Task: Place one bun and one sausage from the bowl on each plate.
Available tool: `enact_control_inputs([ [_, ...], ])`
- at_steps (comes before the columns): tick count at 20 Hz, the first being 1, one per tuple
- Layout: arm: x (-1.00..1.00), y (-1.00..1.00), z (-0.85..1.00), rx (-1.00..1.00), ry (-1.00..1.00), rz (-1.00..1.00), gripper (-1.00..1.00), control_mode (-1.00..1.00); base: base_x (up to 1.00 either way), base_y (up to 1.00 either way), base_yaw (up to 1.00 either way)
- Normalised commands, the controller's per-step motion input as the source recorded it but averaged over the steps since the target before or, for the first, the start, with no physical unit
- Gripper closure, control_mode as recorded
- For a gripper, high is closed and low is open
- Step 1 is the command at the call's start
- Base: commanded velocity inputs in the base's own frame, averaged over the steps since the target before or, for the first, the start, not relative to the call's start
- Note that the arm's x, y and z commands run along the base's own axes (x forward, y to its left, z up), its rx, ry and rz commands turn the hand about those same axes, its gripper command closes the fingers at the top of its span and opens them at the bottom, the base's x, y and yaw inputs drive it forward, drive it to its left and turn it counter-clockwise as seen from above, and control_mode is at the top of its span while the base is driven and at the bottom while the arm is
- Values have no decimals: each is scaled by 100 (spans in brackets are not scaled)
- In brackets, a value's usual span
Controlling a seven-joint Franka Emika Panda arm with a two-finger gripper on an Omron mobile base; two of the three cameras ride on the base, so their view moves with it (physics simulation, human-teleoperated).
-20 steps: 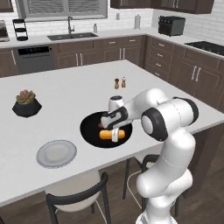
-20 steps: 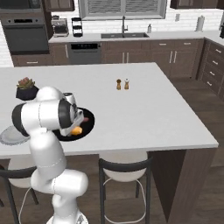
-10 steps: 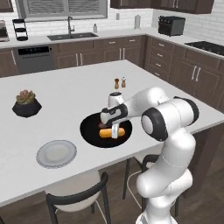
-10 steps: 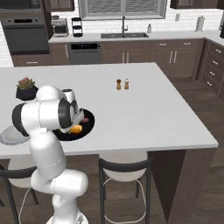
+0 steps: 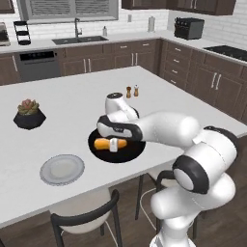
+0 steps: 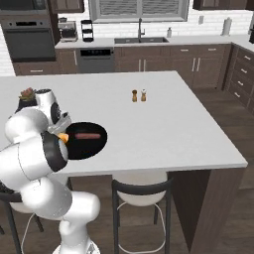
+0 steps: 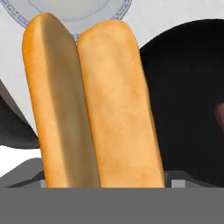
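**Bun held over the black bowl; one plate in view**

Left base view: The wide, shallow black bowl (image 5: 117,146) sits on the white tabletop (image 5: 72,111) near its front edge. The gripper (image 5: 114,144) is low over the bowl with a golden-orange bun (image 5: 104,144) across it; the jaws appear closed on the bun, though it is hard to judge whether the bun is lifted clear of the bowl or resting in it. A grey plate (image 5: 61,169) lies on the tabletop to the left of the bowl and nearer the front edge, apart from it. A succulent pot (image 5: 29,115) stands further back on the left. A salt and pepper pair (image 5: 132,91) stands behind the bowl.

Right base view: The bowl (image 6: 85,140) is partly hidden by the arm. A reddish-brown sausage (image 6: 86,135) lies in it. A sliver of the bun (image 6: 63,138) shows at the arm's edge.

Hand view: The bun (image 7: 94,103) is a long split roll, two golden lobes side by side, one shaded. The bowl (image 7: 188,100) is beside it and the plate (image 7: 78,11) beyond its far end. No legible writing or labels anywhere.
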Motion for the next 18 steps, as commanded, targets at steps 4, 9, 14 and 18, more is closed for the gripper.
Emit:
enact_control_inputs([
  [4, -32, 100, 47, 0, 0, 0, 100, -100, 0, 0, 0],
  [9, 0, 100, -5, -3, 0, 0, 100, -100, 0, 0, 0],
  [14, 0, 100, -28, -1, 0, 0, 100, -100, 0, 0, 0],
  [18, 33, 99, -61, -1, 0, 0, 100, -100, 0, 0, 0],
])
